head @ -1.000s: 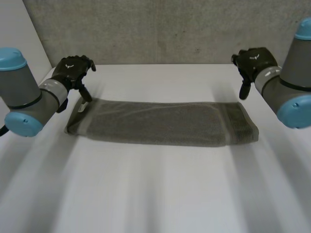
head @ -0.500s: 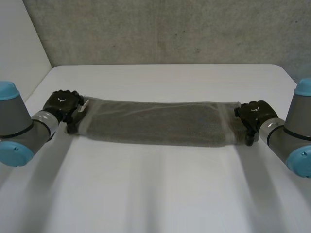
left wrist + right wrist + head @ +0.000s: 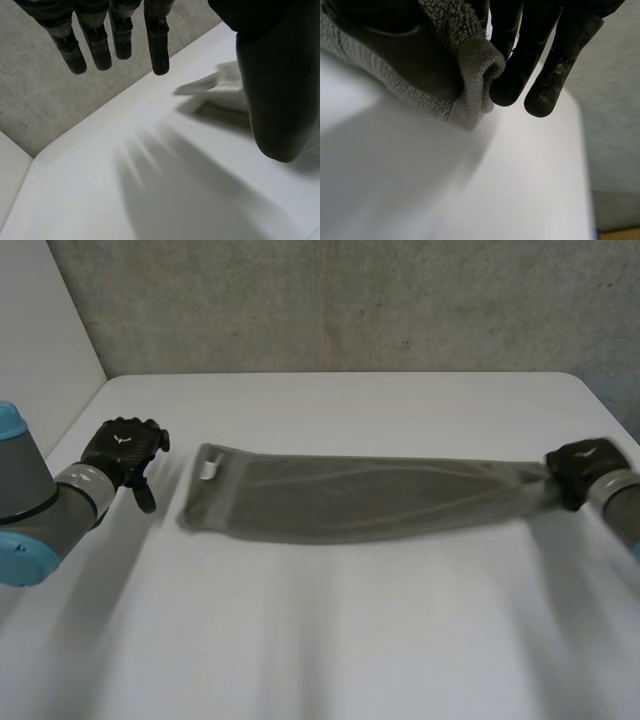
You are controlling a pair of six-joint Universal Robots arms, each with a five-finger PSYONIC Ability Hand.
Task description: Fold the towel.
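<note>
Grey towel (image 3: 360,498) on table (image 3: 330,640), right hand (image 3: 578,466) pinching its end, left hand (image 3: 120,448) spread, off it.

One grey towel (image 3: 360,498), bearing one small white tag (image 3: 208,470) near its left end. One white table (image 3: 330,640). Two arms: left arm (image 3: 35,505) and right arm (image 3: 622,505). Two black hands: left hand (image 3: 125,448) and right hand (image 3: 580,466).
</note>
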